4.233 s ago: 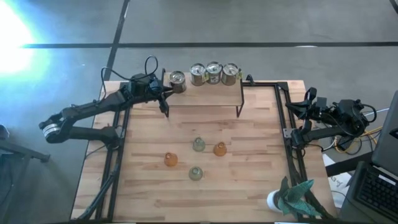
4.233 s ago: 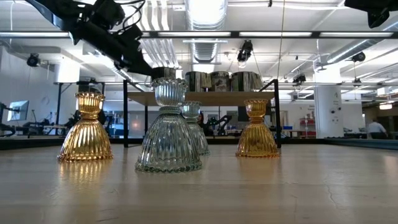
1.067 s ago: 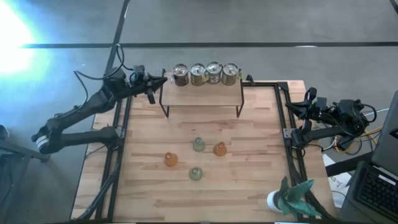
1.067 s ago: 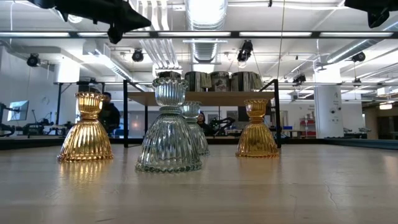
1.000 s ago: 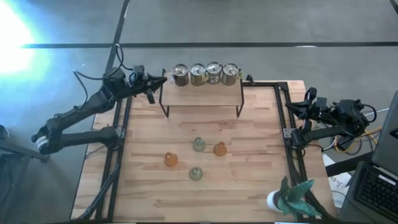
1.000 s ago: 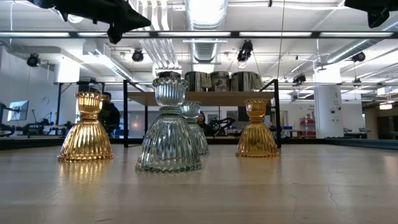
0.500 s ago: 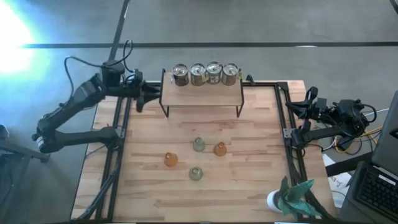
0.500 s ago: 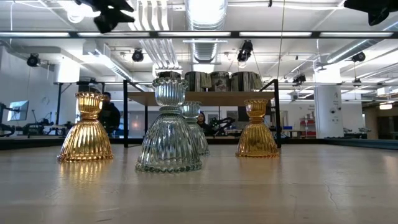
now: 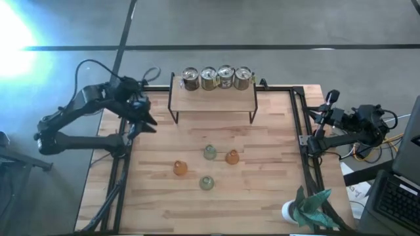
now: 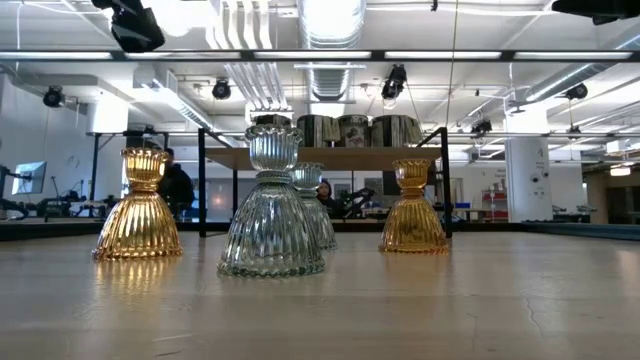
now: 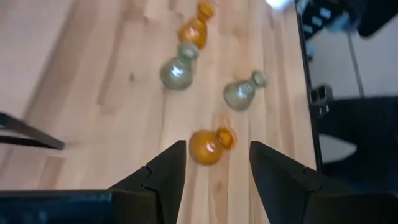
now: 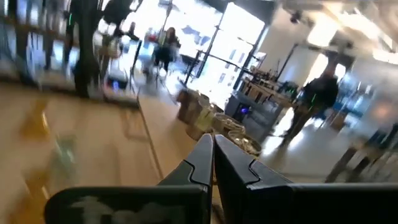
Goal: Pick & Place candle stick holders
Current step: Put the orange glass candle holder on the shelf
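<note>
Amber holder lies beyond left hand.

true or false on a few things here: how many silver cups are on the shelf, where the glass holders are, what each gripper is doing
1. Four silvery cups stand in a row on the raised shelf. True.
2. The left gripper holds an amber glass holder. False: its fingers are apart with nothing between them, above the table's left edge.
3. Four glass holders stand on the table, two amber and two pale green. True: amber ones, green ones.
4. The right gripper is open over the shelf. False: it is shut, moving above the table's right edge.
5. A white pot with a teal plant sits on the shelf. False: it stands at the table's near right corner.
</note>
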`<state>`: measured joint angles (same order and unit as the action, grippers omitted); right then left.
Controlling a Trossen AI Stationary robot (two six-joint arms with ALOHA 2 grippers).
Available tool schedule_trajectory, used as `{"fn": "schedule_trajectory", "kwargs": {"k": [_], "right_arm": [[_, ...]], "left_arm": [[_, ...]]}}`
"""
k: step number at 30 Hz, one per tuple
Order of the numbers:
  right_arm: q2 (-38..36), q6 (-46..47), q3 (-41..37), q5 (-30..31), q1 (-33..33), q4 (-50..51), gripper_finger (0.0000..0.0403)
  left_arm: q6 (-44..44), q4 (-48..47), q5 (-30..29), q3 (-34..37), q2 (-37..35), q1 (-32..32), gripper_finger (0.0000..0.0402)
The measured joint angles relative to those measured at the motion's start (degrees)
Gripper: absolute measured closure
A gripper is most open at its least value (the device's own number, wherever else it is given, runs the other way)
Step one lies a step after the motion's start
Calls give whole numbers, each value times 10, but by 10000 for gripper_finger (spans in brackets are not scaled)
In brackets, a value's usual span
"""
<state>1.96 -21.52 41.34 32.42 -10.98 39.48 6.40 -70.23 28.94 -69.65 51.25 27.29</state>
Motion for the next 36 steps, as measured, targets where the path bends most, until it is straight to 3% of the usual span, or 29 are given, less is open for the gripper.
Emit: {"fn": "schedule_trajectory", "kwargs": {"k": [3, 7, 9, 18, 30, 36], "right_arm": [[3, 141, -1, 4, 0, -49, 394], [12, 428, -3, 7, 0, -120, 394], [19, 471, -4, 47, 0, -151, 394], [32, 407, -4, 92, 0, -264, 394], [30, 371, -4, 92, 0, -264, 394], [30, 332, -4, 92, 0, -264, 394]], "left_arm": [[-1, 2, -12, 12, 10, -35, 220], [-11, 8, -14, 34, 23, -68, 220], [-22, 15, -14, 44, 31, -82, 220], [-107, 101, -14, 95, 83, -153, 221], [-191, 123, -17, 101, 176, -218, 223], [-262, 127, -76, 112, 180, -263, 223]]}}
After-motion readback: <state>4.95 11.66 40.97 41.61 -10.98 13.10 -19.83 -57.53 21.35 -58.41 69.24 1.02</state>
